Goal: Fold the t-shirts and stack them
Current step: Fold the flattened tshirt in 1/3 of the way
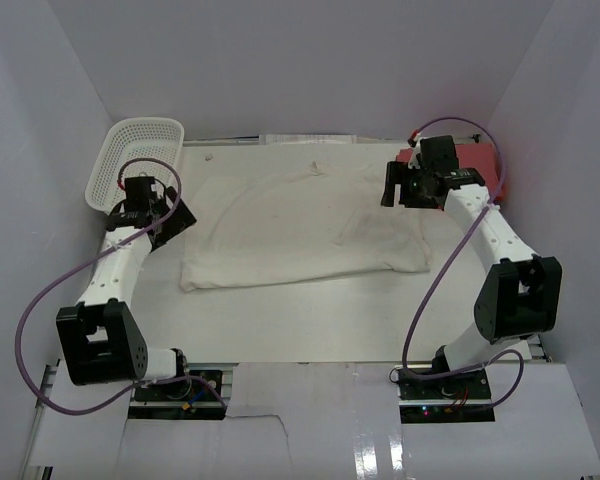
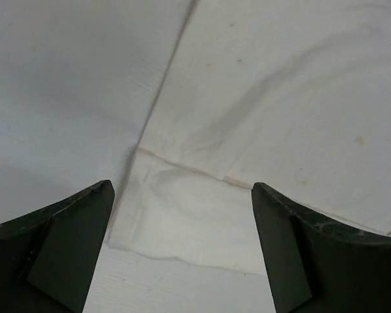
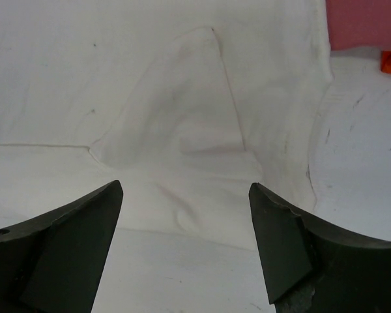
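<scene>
Top external: right arm [image 1: 483, 222] partly covers red t-shirt [image 1: 488, 155].

I see my left arm [image 1: 120, 265]: white links, black joint housings | right arm [image 1: 487, 228]: same white and black | purple cable [image 1: 25, 335] looping off each arm | base boards [image 1: 175, 392]: exposed wiring | left gripper fingers [image 2: 58, 248], right gripper fingers [image 3: 65, 251]: matte black wedges, scuffed edges

At far left corner of the white table [image 1: 310, 330], a white plastic mesh basket [image 1: 130, 165], tilted, close to the left wall [image 1: 30, 150]. Near the basket, on the table surface, a small pale scrap [image 1: 210, 155]. Plain white walls around three sides.
</scene>
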Controlling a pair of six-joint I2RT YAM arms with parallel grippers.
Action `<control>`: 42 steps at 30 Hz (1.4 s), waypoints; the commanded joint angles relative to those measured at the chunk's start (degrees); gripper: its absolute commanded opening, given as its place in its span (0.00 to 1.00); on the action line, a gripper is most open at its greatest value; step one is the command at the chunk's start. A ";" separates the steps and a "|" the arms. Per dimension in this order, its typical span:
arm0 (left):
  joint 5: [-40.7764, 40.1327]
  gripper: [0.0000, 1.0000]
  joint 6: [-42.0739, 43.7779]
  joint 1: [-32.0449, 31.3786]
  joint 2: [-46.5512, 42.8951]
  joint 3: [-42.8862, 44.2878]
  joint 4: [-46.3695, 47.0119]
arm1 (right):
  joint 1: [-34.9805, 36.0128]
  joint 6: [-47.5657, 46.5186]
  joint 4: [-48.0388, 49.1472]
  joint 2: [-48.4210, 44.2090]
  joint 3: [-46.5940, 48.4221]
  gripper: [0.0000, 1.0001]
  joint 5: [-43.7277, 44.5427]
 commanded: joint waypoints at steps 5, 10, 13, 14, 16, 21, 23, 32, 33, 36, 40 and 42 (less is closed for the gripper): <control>7.16 0.98 7.40 -9.16 -2.63 -0.35 3.63 | 0.73 0.10 -2.74 -3.35 -10.09 0.79 7.53; 14.39 0.98 9.70 -11.71 0.44 0.69 5.39 | 0.82 0.89 -3.17 -2.38 -12.92 0.69 9.54; 17.39 0.98 11.02 -13.99 4.32 2.45 4.95 | 0.82 1.16 -3.87 -0.36 -12.93 0.63 11.75; 17.21 0.98 11.29 -14.52 6.67 2.89 4.51 | 0.82 1.07 -3.88 0.25 -12.93 0.65 12.88; 17.13 0.98 11.82 -15.58 8.97 3.68 3.81 | 0.82 1.07 -3.62 2.10 -13.01 0.66 13.94; 17.82 0.98 13.04 -17.16 14.59 3.60 2.23 | 0.82 1.16 -4.49 6.49 -12.84 0.53 14.21; 17.48 0.98 13.05 -17.51 15.83 3.51 1.53 | 0.82 1.42 -5.02 7.46 -13.36 0.37 15.17; 14.40 0.98 13.13 -18.48 23.56 3.69 -1.55 | 0.55 4.85 -9.32 14.58 -13.45 0.08 24.66; 14.14 0.98 13.05 -18.57 24.00 3.51 -1.73 | 0.47 5.46 -10.46 15.37 -13.63 0.10 26.06; 12.91 0.98 13.05 -18.92 25.41 3.16 -2.26 | 0.11 7.31 -13.79 17.39 -13.54 0.18 30.89; 11.41 0.98 13.05 -19.36 25.68 2.89 -2.43 | -0.15 9.33 -15.83 17.40 -13.45 0.22 36.35; 10.88 0.98 12.96 -19.53 25.59 2.72 -2.70 | -0.50 9.77 -15.92 15.99 -13.72 0.23 36.62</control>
